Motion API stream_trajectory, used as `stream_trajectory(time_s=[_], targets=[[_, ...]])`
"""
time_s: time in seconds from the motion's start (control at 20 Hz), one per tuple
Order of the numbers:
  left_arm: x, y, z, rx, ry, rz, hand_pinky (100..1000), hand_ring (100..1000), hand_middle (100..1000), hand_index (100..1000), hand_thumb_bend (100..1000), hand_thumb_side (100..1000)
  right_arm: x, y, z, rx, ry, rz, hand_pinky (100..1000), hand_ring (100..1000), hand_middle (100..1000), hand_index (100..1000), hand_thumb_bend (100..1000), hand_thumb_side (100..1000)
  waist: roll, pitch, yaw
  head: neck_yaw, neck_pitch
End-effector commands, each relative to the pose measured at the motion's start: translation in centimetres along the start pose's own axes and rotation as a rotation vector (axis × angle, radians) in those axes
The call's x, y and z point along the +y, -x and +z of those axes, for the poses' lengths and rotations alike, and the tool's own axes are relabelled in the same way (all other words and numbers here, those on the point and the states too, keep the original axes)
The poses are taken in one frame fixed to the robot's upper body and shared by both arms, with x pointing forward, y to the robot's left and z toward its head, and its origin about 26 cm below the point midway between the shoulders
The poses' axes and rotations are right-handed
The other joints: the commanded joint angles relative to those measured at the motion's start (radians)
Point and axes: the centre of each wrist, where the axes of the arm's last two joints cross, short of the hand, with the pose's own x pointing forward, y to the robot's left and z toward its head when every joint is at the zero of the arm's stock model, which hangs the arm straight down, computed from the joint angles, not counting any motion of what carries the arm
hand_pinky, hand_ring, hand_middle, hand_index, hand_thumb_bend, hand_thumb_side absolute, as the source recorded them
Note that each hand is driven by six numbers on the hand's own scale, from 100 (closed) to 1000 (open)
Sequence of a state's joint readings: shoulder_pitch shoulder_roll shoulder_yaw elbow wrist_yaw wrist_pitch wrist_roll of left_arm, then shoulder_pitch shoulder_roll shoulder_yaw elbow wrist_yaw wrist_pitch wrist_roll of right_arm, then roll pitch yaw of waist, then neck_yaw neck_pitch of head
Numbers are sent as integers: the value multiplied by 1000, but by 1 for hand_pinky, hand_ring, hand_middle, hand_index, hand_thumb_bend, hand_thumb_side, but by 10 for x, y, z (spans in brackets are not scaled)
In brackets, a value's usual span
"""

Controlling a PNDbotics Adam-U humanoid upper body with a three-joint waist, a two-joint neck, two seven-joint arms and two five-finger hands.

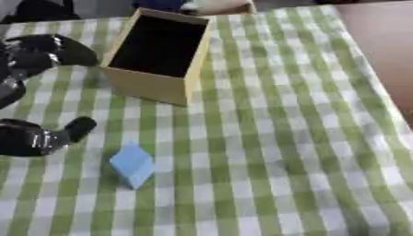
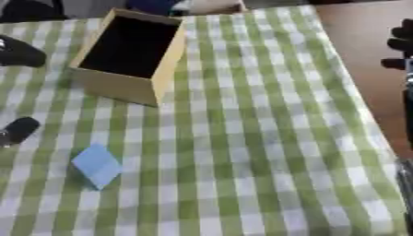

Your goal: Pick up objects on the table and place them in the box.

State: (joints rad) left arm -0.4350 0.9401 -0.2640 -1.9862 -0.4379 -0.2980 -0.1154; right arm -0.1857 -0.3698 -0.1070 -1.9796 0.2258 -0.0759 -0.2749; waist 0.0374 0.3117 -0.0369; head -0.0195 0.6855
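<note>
A light blue block point(image 1: 132, 164) lies on the green-and-white checked cloth, left of centre near the front. A tan open box point(image 1: 149, 86) with a dark inside stands upright at the back left; nothing shows inside it. My left hand point(image 1: 28, 138) comes in from the left edge. Its thumb point(image 1: 78, 126) points toward the block, a short way up and left of it without touching. Its fingers point(image 1: 48, 48) spread out beside the box's left wall, holding nothing. Part of my right hand point(image 2: 399, 44) shows at the right edge, off the cloth.
The checked cloth point(image 1: 282, 138) covers most of the table. A bare brown surface point(image 1: 379, 37) runs along its right side. Dark shapes and a brown object point(image 1: 226, 7) sit past the far edge behind the box.
</note>
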Motion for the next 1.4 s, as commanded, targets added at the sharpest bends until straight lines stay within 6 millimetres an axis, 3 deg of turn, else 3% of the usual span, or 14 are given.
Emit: stream_trajectory(time_s=[0.05, 0.3, 0.6, 0.85, 1.2, 1.3, 1.4], targets=[[12, -3, -5, -38, 131, -29, 751, 747, 748, 858, 404, 713, -5, -7, -7, -43, -11, 15, 680, 798, 768, 873, 100, 1000, 0, -15, -2, 5, 7], [16, -8, -16, -88, 245, -3, 767, 768, 771, 875, 486, 678, -5, -8, -7, -43, -15, 11, 680, 798, 767, 873, 100, 1000, 1, -16, -6, 9, 5], [13, -14, -27, -131, 407, 30, 800, 796, 790, 874, 696, 522, -4, -8, -6, -41, -19, 6, 680, 798, 767, 873, 100, 1000, 0, -16, -7, 12, 5], [13, -19, -35, -117, 492, 38, 812, 813, 813, 870, 788, 468, -3, -8, -6, -40, -21, 3, 680, 793, 760, 873, 100, 1000, -2, -15, -8, 13, 2], [8, -27, -47, -100, 594, 69, 812, 821, 813, 865, 704, 364, -2, -8, -6, -38, -23, -3, 679, 788, 753, 873, 100, 1000, -1, -13, -13, 18, 0], [7, -30, -51, -95, 623, 90, 808, 821, 819, 863, 625, 266, -2, -8, -6, -37, -23, -4, 679, 787, 752, 873, 100, 1000, -1, -11, -15, 18, -2], [6, -32, -55, -93, 646, 105, 810, 825, 824, 868, 596, 227, -2, -8, -6, -36, -23, -5, 679, 786, 751, 873, 100, 1000, 0, -10, -17, 18, -2]])
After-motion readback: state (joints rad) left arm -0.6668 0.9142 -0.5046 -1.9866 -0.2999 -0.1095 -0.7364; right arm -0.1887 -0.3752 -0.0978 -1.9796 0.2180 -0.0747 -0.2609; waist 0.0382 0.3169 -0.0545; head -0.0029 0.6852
